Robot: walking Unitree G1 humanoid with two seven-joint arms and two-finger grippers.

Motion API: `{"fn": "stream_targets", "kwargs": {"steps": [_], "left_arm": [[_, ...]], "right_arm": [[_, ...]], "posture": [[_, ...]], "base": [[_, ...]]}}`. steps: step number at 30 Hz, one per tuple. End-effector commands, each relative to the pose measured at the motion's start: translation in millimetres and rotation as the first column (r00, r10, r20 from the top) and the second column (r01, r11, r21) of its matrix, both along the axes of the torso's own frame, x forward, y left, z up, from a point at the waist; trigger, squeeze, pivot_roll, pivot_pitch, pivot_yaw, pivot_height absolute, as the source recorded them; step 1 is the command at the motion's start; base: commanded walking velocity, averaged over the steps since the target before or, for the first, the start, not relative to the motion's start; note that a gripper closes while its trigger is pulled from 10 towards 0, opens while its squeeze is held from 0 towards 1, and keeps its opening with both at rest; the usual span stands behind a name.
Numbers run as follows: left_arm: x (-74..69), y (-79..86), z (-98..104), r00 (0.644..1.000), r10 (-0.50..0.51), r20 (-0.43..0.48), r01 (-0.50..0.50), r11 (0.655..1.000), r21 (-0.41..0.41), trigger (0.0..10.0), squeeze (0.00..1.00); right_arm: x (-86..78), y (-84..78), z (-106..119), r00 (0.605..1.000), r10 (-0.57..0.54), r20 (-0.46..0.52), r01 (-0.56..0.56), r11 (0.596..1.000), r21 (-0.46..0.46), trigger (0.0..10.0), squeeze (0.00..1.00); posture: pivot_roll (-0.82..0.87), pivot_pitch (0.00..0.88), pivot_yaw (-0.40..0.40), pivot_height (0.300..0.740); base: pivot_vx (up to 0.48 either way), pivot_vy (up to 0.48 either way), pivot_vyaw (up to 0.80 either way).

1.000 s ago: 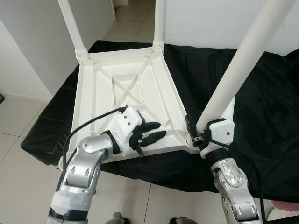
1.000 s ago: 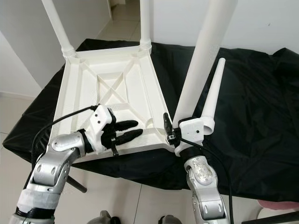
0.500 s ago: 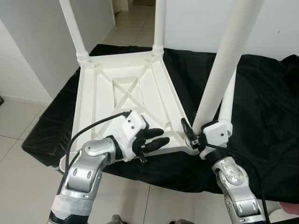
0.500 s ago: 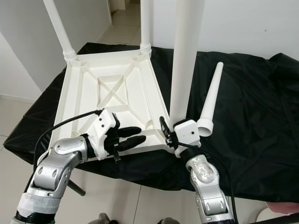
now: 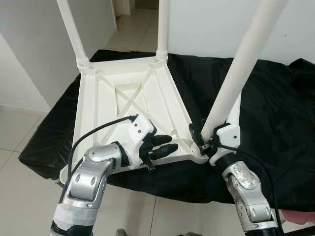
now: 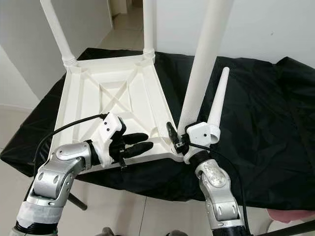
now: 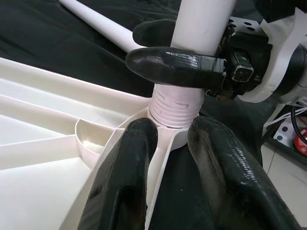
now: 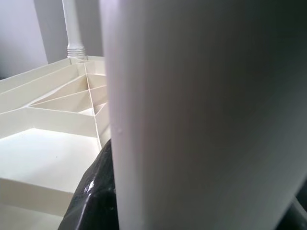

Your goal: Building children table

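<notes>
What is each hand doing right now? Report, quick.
Left hand: open, fingers astride the tabletop rim by the corner socket.
Right hand: closed on the table leg at its threaded base.

This looks like a room in a home. Pale square floor tiles (image 5: pixel 19 132) lie to the left of the left claw (image 5: pixel 165 143), and plain white walls (image 5: pixel 34 44) rise beyond them. Far ahead of the claw, a doorway (image 5: pixel 135 19) opens onto a tiled hallway. A black cloth (image 5: pixel 275 123) is spread beneath the tabletop under the claw's work.
</notes>
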State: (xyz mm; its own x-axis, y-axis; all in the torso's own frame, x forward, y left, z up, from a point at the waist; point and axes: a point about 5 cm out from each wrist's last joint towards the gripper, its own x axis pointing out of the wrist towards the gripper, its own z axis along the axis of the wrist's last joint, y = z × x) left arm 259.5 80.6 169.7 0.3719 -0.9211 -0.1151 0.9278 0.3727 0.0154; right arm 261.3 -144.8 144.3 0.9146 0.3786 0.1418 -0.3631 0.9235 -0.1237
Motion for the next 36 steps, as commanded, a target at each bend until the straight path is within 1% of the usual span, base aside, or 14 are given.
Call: {"fn": "stream_targets", "kwargs": {"steps": [1, 6, 11, 15, 16, 19, 21, 23, 25, 28, 30, 31, 32, 36], "left_arm": [[7.0, 3.9, 5, 0.988, 0.150, 0.029, -0.150, 0.989, 0.002, 10.0, 0.00], [7.1, 3.7, 6, 0.988, 0.152, 0.026, -0.152, 0.988, 0.004, 10.0, 0.00], [7.9, 4.1, 8, 0.987, 0.158, 0.026, -0.158, 0.987, 0.004, 10.0, 0.00], [7.9, 4.0, 9, 0.986, 0.161, 0.032, -0.161, 0.987, 0.003, 10.0, 0.00], [7.8, 4.1, 9, 0.986, 0.163, 0.029, -0.163, 0.987, -0.001, 10.0, 0.00], [8.4, 4.4, 9, 0.986, 0.166, 0.035, -0.166, 0.986, 0.002, 10.0, 0.00], [8.6, 4.9, 9, 0.985, 0.168, 0.033, -0.168, 0.986, -0.001, 10.0, 0.00], [8.6, 4.9, 9, 0.985, 0.168, 0.033, -0.168, 0.986, -0.001, 10.0, 0.00], [9.8, 6.3, 10, 0.984, 0.174, 0.033, -0.174, 0.985, -0.004, 10.0, 0.00], [10.4, 6.8, 11, 0.984, 0.176, 0.038, -0.176, 0.984, -0.004, 10.0, 0.00], [12.1, 7.3, 12, 0.982, 0.180, 0.049, -0.180, 0.984, 0.000, 10.0, 0.00], [12.1, 7.3, 12, 0.982, 0.180, 0.049, -0.180, 0.984, 0.000, 10.0, 0.00], [12.7, 7.5, 12, 0.982, 0.182, 0.052, -0.182, 0.983, 0.000, 10.0, 0.00], [13.5, 8.4, 14, 0.981, 0.186, 0.058, -0.186, 0.983, -0.004, 10.0, 0.00]], "right_arm": [[-1.3, -2.4, -24, 0.990, -0.013, -0.138, 0.013, 1.000, 0.002, 10.0, 0.00], [-0.8, -6.5, -26, 0.987, -0.040, -0.158, 0.045, 0.999, 0.030, 10.0, 0.00], [-1.6, -12.5, -34, 0.969, -0.118, -0.217, 0.138, 0.987, 0.080, 10.0, 0.00], [-3.4, -12.3, -37, 0.961, -0.132, -0.244, 0.163, 0.981, 0.109, 10.0, 0.00], [-5.1, -11.3, -38, 0.962, -0.133, -0.238, 0.163, 0.981, 0.110, 10.0, 0.00], [-10.4, -6.0, -35, 0.982, -0.126, -0.141, 0.132, 0.991, 0.034, 10.0, 0.00], [-12.8, -4.4, -32, 0.988, -0.114, -0.106, 0.116, 0.993, 0.020, 10.0, 0.00], [-12.8, -4.4, -32, 0.988, -0.114, -0.106, 0.116, 0.993, 0.020, 10.0, 0.00], [-15.8, -3.8, -28, 0.993, -0.103, -0.054, 0.104, 0.995, 0.002, 10.0, 0.00], [-17.0, -4.3, -27, 0.994, -0.100, -0.032, 0.100, 0.995, -0.009, 10.0, 0.00], [-21.3, -3.7, -27, 0.998, -0.055, 0.012, 0.056, 0.995, -0.081, 10.0, 0.00], [-21.3, -3.7, -27, 0.998, -0.055, 0.012, 0.056, 0.995, -0.081, 10.0, 0.00], [-23.0, -3.1, -28, 0.999, -0.034, 0.022, 0.036, 0.993, -0.110, 10.0, 0.00], [-24.6, -3.8, -28, 0.999, -0.020, 0.025, 0.023, 0.993, -0.117, 10.0, 0.00]], "posture": [[-0.04, 0.056, 0.052, 0.740], [-0.04, 0.058, 0.053, 0.740], [-0.04, 0.060, 0.053, 0.740], [-0.04, 0.064, 0.056, 0.740], [-0.04, 0.059, 0.056, 0.740], [-0.04, 0.058, 0.056, 0.740], [-0.04, 0.067, 0.059, 0.740], [-0.04, 0.067, 0.059, 0.740], [-0.04, 0.056, 0.060, 0.740], [-0.04, 0.056, 0.060, 0.740], [-0.04, 0.057, 0.063, 0.740], [-0.04, 0.057, 0.063, 0.740], [-0.04, 0.057, 0.063, 0.740], [-0.04, 0.059, 0.063, 0.740]], "base": [[0.000, 0.000, 0.00], [0.000, 0.000, 0.00], [0.000, 0.000, 0.00], [0.000, 0.000, 0.00], [0.000, 0.000, 0.00], [0.000, 0.000, 0.00], [0.000, 0.000, 0.00], [0.000, 0.000, 0.00], [0.000, 0.000, 0.00], [0.000, 0.000, 0.00], [0.000, 0.000, 0.00], [0.000, 0.000, 0.00], [0.000, 0.000, 0.00], [0.000, 0.000, 0.00]]}}
